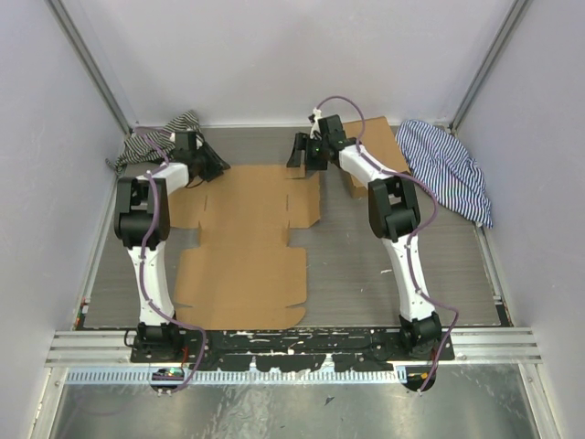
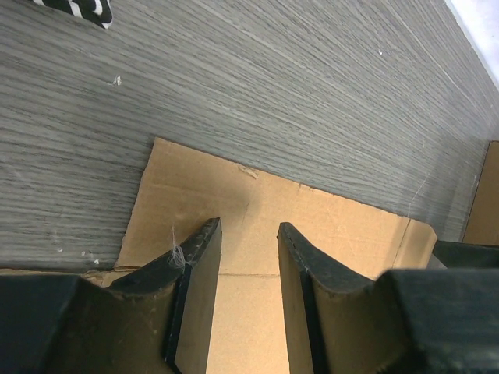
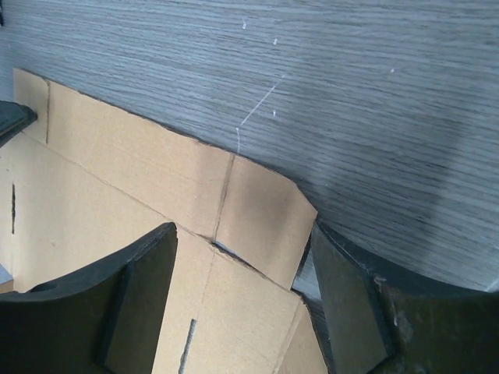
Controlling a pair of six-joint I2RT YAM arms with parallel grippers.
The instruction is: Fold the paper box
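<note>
**Q:** Where is the paper box (image 1: 247, 247)?
**A:** It lies flat and unfolded on the grey table (image 1: 366, 265), left of centre, between the two arms. Its flaps, notches and slots face up. The far edge lies towards the back wall and the near edge is close to the arm bases.

**Q:** Where is the left gripper (image 1: 206, 165) relative to the sheet?
**A:** It is at the far left corner. In the left wrist view its dark fingers (image 2: 168, 273) sit over the far flap. The flap's free edge and the bare table lie just beyond the fingertips. Whether the tips touch the cardboard cannot be told.

**Q:** How do its jaws stand?
**A:** They are parted by a moderate gap. Cardboard shows through the gap and nothing is gripped.

**Q:** And the right gripper (image 1: 306, 151)?
**A:** It is at the far right corner. In the right wrist view the jaws stand wide apart: one finger is over the main panel and the other is at the sheet's outer edge. A small corner flap lies between them. Nothing is gripped.

**Q:** What surrounds the sheet?
**A:**
- A smaller brown cardboard box (image 1: 379, 137) sits behind the right arm, near the sheet's far right corner.
- A blue striped cloth (image 1: 448, 169) lies at the far right.
- A black-and-white striped cloth (image 1: 160, 137) lies at the far left, just behind the left gripper.
</note>
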